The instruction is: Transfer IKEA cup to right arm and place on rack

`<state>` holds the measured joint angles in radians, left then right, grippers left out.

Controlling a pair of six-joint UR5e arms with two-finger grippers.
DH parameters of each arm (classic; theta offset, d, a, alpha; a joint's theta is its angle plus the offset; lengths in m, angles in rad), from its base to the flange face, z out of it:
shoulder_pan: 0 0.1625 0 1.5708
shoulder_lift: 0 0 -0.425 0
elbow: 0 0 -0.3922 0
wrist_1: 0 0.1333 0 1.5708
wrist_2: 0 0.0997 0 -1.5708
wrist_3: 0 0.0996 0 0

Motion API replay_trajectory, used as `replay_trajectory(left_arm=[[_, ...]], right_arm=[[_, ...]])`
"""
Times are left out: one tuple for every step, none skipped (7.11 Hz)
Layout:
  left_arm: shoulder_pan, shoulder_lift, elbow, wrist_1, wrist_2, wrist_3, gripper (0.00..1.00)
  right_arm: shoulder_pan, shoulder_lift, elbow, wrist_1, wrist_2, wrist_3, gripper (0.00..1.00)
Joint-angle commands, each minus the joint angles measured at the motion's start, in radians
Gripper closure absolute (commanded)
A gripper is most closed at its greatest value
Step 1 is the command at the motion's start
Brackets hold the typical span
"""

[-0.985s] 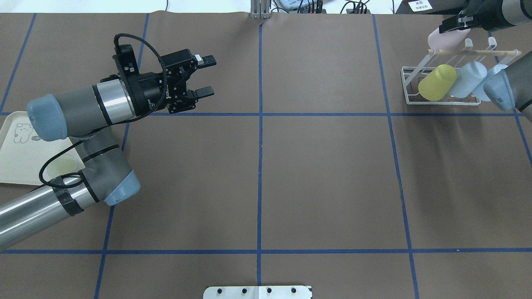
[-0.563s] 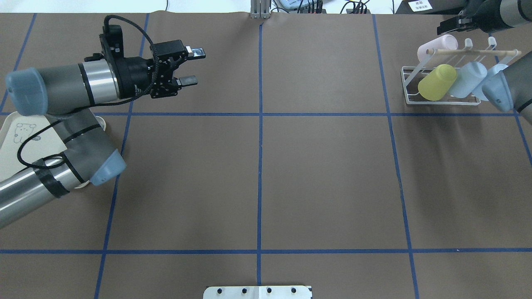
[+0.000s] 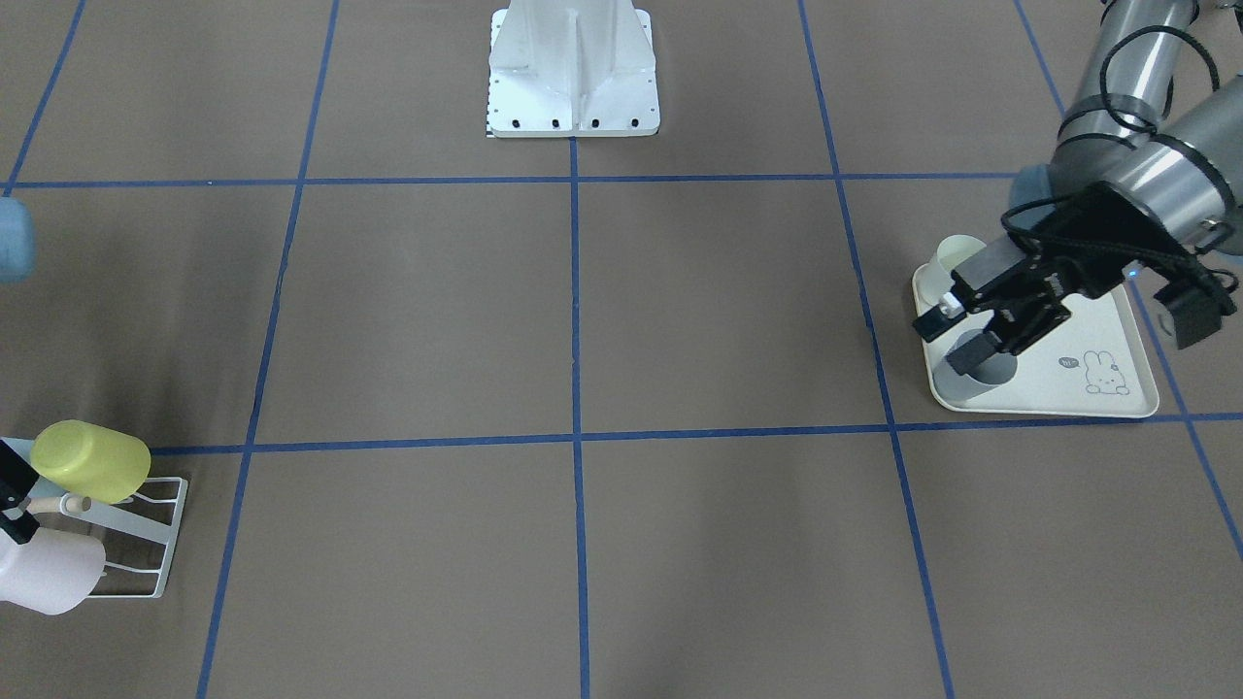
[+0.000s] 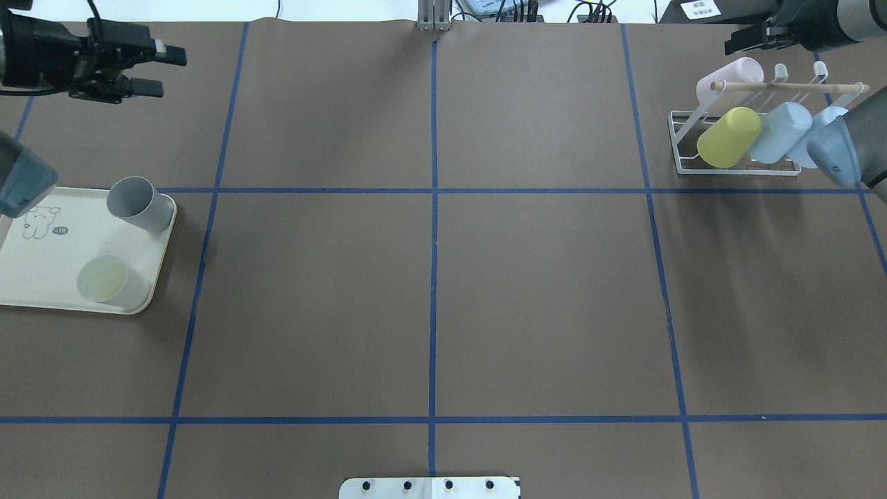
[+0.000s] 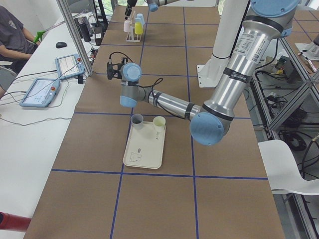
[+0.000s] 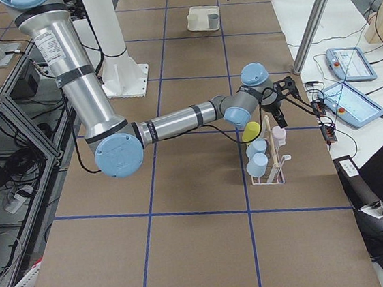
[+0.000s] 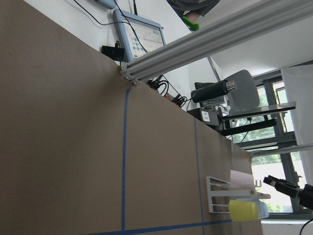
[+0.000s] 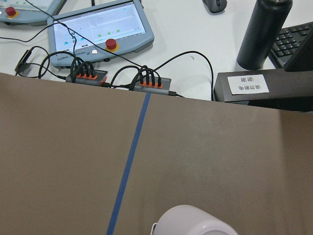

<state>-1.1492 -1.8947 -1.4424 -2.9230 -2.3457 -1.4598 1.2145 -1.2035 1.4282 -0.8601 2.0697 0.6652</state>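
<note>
Upper right, overhead view: pink cup rests tilted on rack, beside yellow cup.
Right gripper: spread, empty, just beyond pink cup.
Left gripper: upper left, spread, empty.

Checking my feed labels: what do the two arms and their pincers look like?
The left arm and right arm match: silver and grey tubes, pale blue joint caps, printed labels. The left pincer and right pincer are black, two-fingered. A black cable loops at the left wrist.
</note>
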Motion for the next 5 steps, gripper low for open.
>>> replay_trajectory(left_arm=[[-0.021, 0.114, -0.004, 0.143, -0.038, 0.283, 0.0], [-0.018, 0.143, -0.006, 0.203, -0.037, 0.332, 0.0], [-0.014, 0.143, -0.007, 0.287, -0.026, 0.39, 0.0], [-0.02, 0.141, -0.006, 0.358, -0.021, 0.462, 0.0], [-0.009, 0.144, -0.01, 0.416, 0.047, 0.482, 0.0]], right_arm=[[0.0, -0.042, 0.049, 0.0, 0.029, 0.004, 0.03], [0.0, -0.048, 0.064, -0.005, 0.042, 0.007, 0.03], [0.0, -0.048, 0.066, -0.005, 0.05, 0.016, 0.03], [0.0, -0.048, 0.072, -0.005, 0.056, 0.019, 0.03], [0.0, -0.054, 0.072, -0.005, 0.073, 0.031, 0.03]])
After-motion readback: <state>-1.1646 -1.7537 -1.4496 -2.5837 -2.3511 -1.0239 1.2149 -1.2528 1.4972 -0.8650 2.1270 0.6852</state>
